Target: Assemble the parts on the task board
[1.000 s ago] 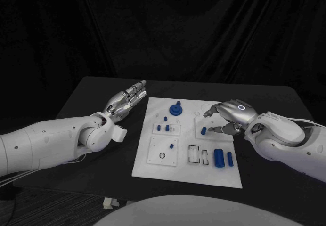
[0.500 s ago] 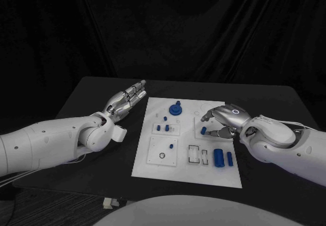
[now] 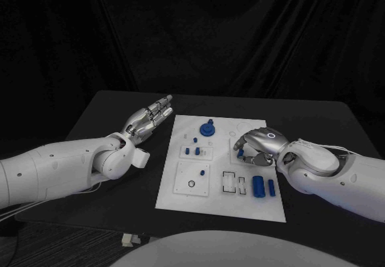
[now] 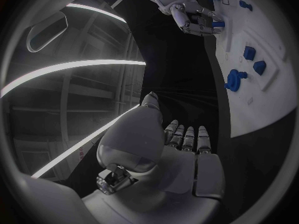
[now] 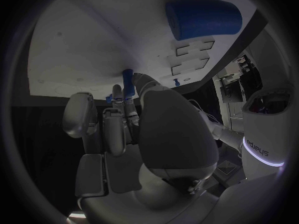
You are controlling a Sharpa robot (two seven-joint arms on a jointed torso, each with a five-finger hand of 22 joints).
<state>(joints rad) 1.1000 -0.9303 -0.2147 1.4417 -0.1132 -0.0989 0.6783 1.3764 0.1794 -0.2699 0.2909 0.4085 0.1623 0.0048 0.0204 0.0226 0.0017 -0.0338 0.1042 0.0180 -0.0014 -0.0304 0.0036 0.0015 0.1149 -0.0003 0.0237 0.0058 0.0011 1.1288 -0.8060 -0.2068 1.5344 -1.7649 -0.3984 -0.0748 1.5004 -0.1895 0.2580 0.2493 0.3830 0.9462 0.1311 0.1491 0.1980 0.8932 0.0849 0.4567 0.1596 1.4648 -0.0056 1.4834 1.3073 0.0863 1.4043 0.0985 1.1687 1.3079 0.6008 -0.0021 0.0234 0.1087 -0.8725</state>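
Right hand (image 3: pixel 261 146) is over the task board (image 3: pixel 183 189), fingers curled, thumb and fingertips apparently pinching a small blue peg (image 5: pixel 127 78) standing on the board. Left hand (image 3: pixel 150 118) hovers beside the board, fingers straight, pressed together, holding nothing.

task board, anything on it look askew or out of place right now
Nothing stands out. The task board lies flat and square on the black table, and its blue parts sit tidily in place. The right hand is curled over a small blue peg on the board; the left hand rests open beside it.
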